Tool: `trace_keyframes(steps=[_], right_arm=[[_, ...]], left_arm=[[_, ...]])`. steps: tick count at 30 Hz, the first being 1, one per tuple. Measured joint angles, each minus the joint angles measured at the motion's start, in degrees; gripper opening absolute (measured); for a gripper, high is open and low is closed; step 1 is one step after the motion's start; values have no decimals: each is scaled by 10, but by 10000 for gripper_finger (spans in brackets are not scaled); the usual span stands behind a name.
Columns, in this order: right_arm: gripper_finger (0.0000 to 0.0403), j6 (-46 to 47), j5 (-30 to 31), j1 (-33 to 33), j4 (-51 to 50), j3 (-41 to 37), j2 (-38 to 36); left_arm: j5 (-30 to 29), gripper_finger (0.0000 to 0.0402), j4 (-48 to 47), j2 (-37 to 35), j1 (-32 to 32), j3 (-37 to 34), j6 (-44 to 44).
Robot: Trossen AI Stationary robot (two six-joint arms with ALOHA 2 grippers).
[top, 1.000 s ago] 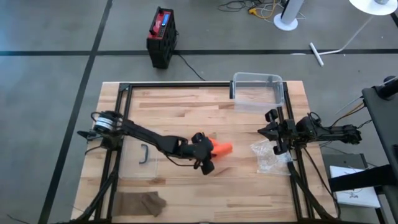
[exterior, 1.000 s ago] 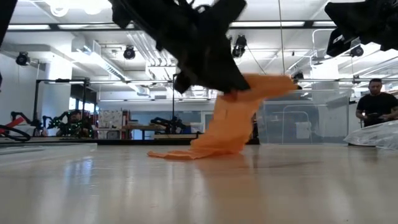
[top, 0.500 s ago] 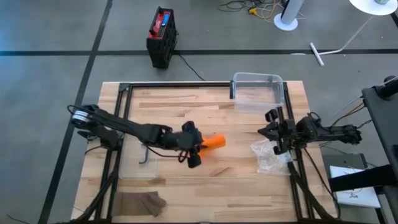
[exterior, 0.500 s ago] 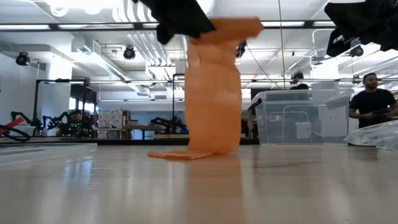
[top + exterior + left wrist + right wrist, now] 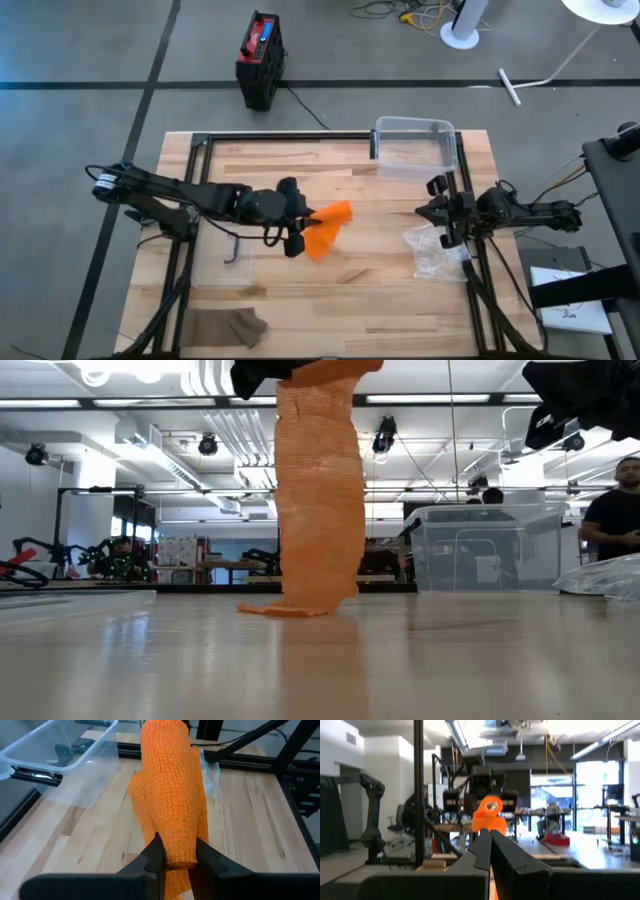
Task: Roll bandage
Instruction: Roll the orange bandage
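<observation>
Above the table (image 5: pixel 400 290), left jaws grip one orange bandage (image 5: pixel 328 229); right jaws closed.

Bandage (image 5: pixel 326 228) mid-table, bin (image 5: pixel 415 146) behind, bag (image 5: pixel 432 250) right.

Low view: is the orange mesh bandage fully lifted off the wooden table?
No: the orange mesh bandage hangs from the left tool, its lower end resting on the wooden table.
</observation>
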Motion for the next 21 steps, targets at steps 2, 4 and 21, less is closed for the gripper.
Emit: trace_keyframes(steps=[2, 4, 21], right_arm=[[0, 1, 0, 0, 10, 0, 0], [0, -7, 0, 0, 21, 0, 0], [4, 139, 107, -1, 101, 52, 158]], left_arm=[[0, 50, 17, -11, 0, -20, 2], [0, 50, 46, -20, 0, -45, 2], [10, 50, 185, -41, 3, -132, 33]])
